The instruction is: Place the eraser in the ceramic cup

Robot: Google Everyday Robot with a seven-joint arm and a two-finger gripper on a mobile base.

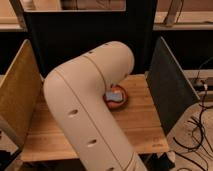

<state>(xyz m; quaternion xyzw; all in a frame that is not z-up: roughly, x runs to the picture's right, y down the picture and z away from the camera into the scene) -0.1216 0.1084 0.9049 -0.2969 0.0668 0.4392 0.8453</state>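
Observation:
My large white arm (pixel 85 100) fills the middle of the camera view and hides most of the wooden table (pixel 140 122). My gripper is not in view; it is hidden behind or below the arm. The eraser and the ceramic cup are hidden or out of view. The only object showing beside the arm is a wide reddish-brown bowl (pixel 118 100) with a small blue block (pixel 114 95) lying in it, at the table's middle.
A tan panel (pixel 17 95) stands along the table's left side and a dark grey panel (pixel 167 92) along its right. A dark back wall (pixel 85 35) closes the rear. Cables (pixel 200 125) hang off to the right of the table.

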